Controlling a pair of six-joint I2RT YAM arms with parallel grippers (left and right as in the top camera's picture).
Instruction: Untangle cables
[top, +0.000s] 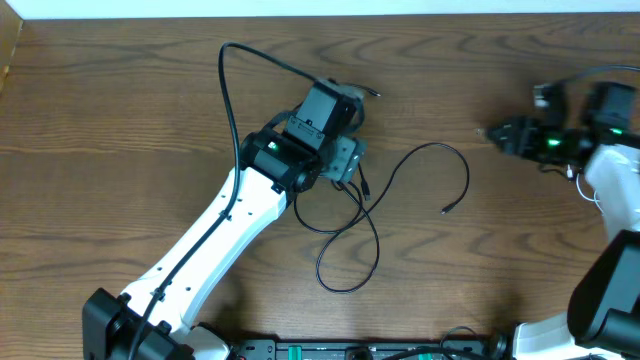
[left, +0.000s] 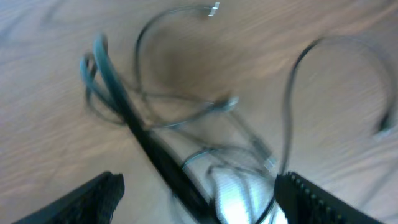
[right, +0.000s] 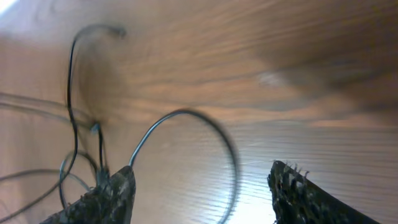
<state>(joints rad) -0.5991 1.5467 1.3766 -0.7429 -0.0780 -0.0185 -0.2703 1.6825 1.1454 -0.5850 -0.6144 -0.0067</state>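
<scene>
Left wrist view badly blurred. Left fingers spread wide, nothing gripped. The cables lie tangled on the bench between and just beyond them, plug ends hard to make out. Right fingers also wide apart and empty. One black loop lies ahead of them, cut off at the frame's bottom. Overhead: left fingers hidden under the wrist, tangle beside it mid-bench, right fingers well apart from it.

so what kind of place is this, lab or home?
Probably a robot test bench, not a home: bare wood-grain table, left arm and right arm over it, only thin cables laid out.
</scene>
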